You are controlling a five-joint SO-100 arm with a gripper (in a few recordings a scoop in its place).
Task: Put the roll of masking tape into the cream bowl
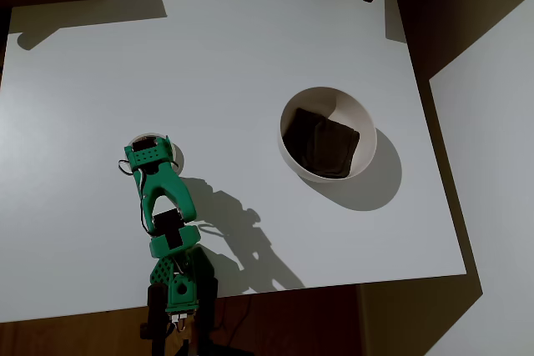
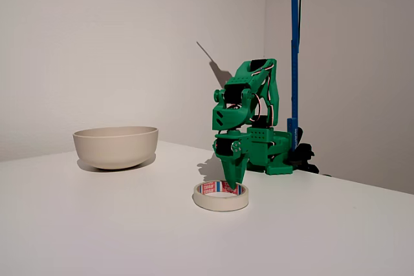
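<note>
The white table (image 1: 250,47) is seen bearing the green arm (image 1: 167,206). The cream bowl (image 2: 116,147), holding a dark brown piece (image 1: 321,143), is set well apart from the gripper (image 2: 234,182), whose tips are lowered into the roll of masking tape (image 2: 220,196); they are nearly closed.

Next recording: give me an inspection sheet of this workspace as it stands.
Surface: white table, matte, with hard shadows.
Job's things: roll of masking tape lies flat on the table, apart from the cream bowl; the bowl stands upright.
Clutter: dark brown square piece lies inside the bowl.
Grippers: gripper of the green arm points down, tips at the tape's far rim; nearly shut; whether touching it cannot be told.
Cables: thin wires along the arm.
Surroundings: blue upright pole behind the arm; pale walls.
</note>
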